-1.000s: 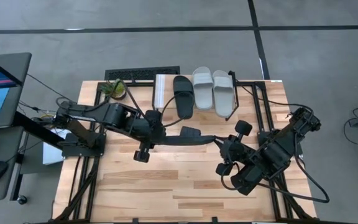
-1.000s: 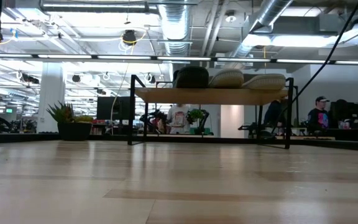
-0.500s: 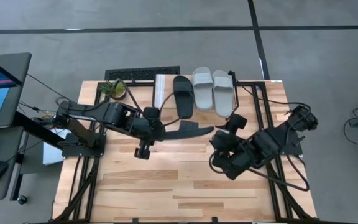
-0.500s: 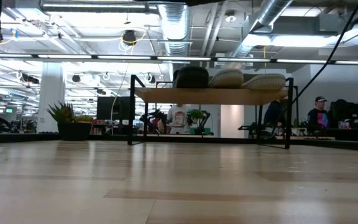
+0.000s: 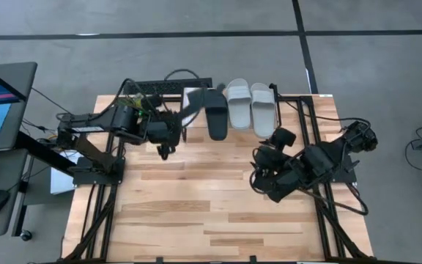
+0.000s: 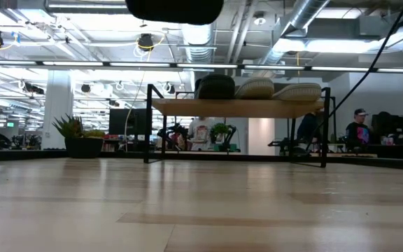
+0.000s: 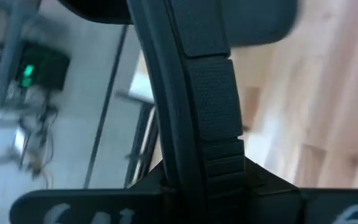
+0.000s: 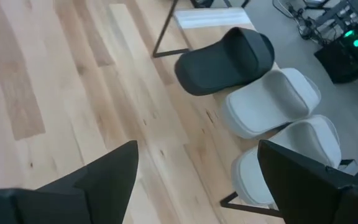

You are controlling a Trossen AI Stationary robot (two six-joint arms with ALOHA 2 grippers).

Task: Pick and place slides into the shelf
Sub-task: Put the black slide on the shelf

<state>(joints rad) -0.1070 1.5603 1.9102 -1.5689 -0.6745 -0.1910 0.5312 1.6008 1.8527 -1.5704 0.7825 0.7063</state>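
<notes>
A black slide (image 5: 198,107) hangs in the air over the shelf's bare left end, with my left gripper (image 5: 179,122) shut on it. In the low view it shows as a dark shape (image 6: 175,8) high above the shelf (image 6: 236,107). On the shelf's plank (image 5: 189,97) lie a second black slide (image 5: 216,116) and two light grey slides (image 5: 239,105) (image 5: 263,110), soles down. My right gripper (image 5: 258,174) hovers open over the table's right half, with nothing between its fingers (image 8: 107,177). My left gripper pinches one end of the black slide's sole (image 7: 166,112) between its two fingers (image 7: 215,109). They come from the table's left, slanting toward the far side. The slide is lifted clear, turned on edge, and reaches past the fingertips toward the shelf.
A small potted plant (image 5: 134,104) stands at the table's far left corner, close to my left arm. A dark keyboard-like strip (image 5: 168,86) lies behind the shelf. Bare wooden tabletop (image 5: 196,213) spreads across the near half.
My right gripper has opened and let go of the black slide's far end, then drawn back a little. My left gripper, still shut on the other end, has carried the slide up and toward the far edge to the shelf's left end, turning it on edge.
</notes>
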